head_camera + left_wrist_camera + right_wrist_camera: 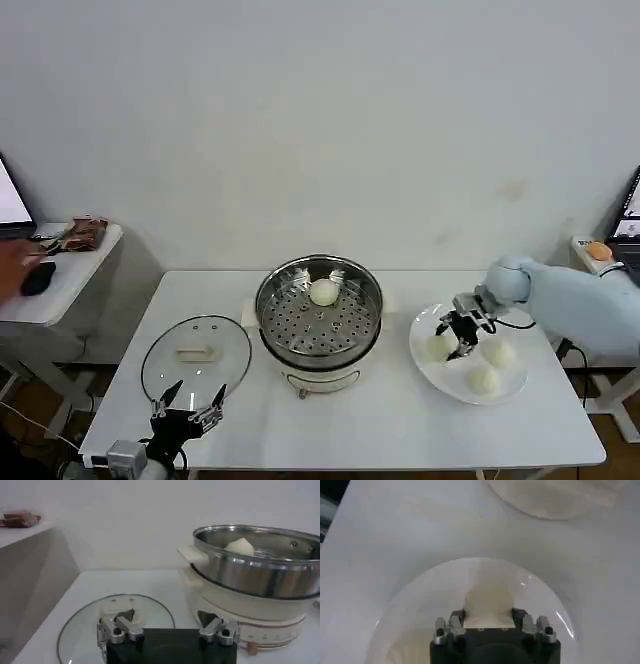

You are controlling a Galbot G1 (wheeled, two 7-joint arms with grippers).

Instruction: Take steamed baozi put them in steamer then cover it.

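Observation:
The steamer (268, 300) stands mid-table on its white base, with one steamed baozi (323, 292) at the back of the basket. The left wrist view shows the steamer (260, 570) and that baozi (241, 546) too. On the white plate (430, 375) to the right lie two baozi (497, 352) (484, 379). A third baozi (440, 347) (489, 600) sits low over the plate's left side, with my right gripper (462, 342) (489, 612) shut on it. The cover (196, 355) (90, 625) lies flat at the front left. My left gripper (188, 400) (167, 622) hangs open just in front of it.
A white side table (60, 285) with small items stands to the left of the work table. A device with an orange top (597, 251) sits on a stand at the far right. Bare tabletop runs along the front edge between the cover and the plate.

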